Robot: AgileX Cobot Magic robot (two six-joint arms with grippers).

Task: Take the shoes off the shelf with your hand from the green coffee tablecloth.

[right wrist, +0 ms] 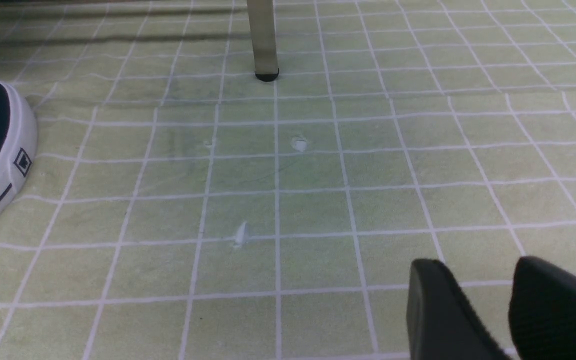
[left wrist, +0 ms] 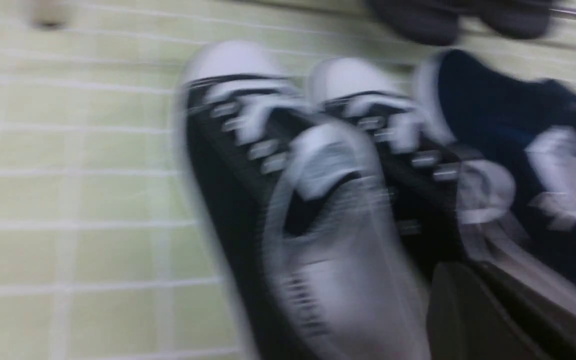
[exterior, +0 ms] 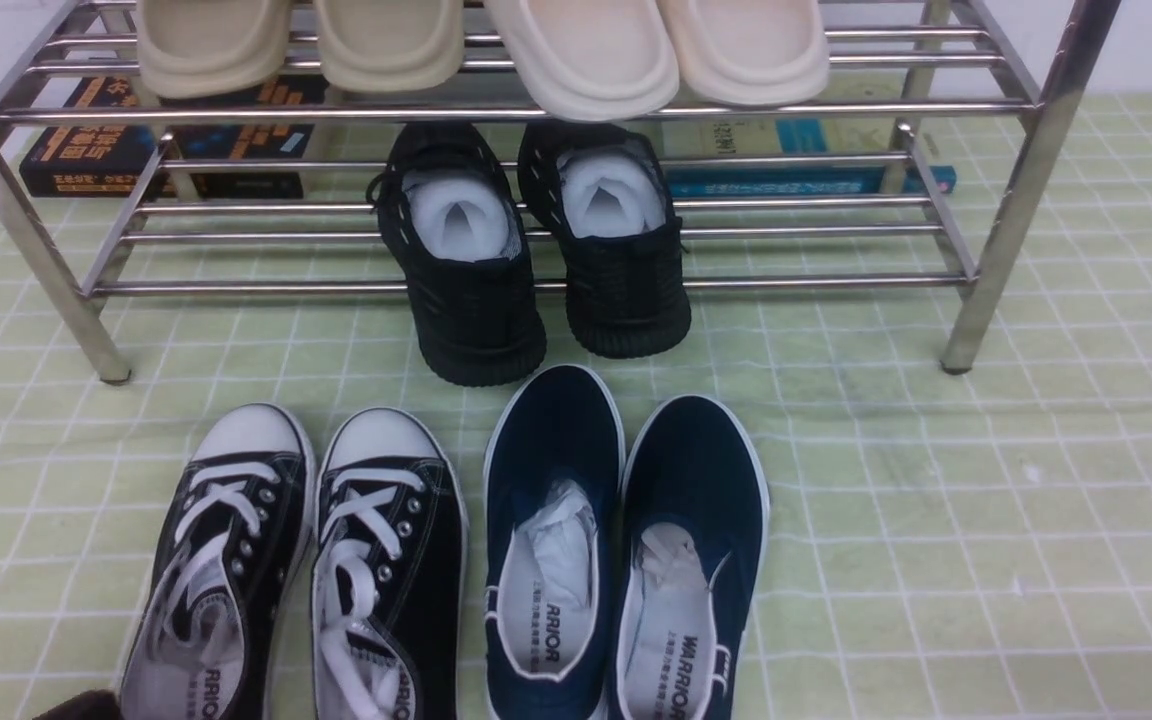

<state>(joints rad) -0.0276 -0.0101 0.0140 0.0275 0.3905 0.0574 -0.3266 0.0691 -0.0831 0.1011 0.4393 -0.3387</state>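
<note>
The black canvas sneakers (exterior: 296, 560) with white laces and toe caps stand side by side on the green checked tablecloth (exterior: 936, 520), in front of the chrome shelf (exterior: 556, 108) and left of centre. In the blurred left wrist view the sneakers (left wrist: 288, 200) fill the middle of the frame. My left gripper (left wrist: 473, 275) is right at the heel of the nearer pair; only dark fingers (left wrist: 463, 315) show, and they are almost shut. A dark bit of it shows at the front view's bottom left (exterior: 76, 706). My right gripper (right wrist: 478, 262) is open and empty just above bare cloth.
Navy slip-ons (exterior: 626, 540) lie right beside the canvas pair. All-black knit sneakers (exterior: 536, 250) sit on the shelf's lower tier, heels jutting out. Beige slippers (exterior: 476, 45) lie on the top tier, with books (exterior: 166, 150) behind. A shelf leg (right wrist: 265, 45) stands ahead of the right gripper.
</note>
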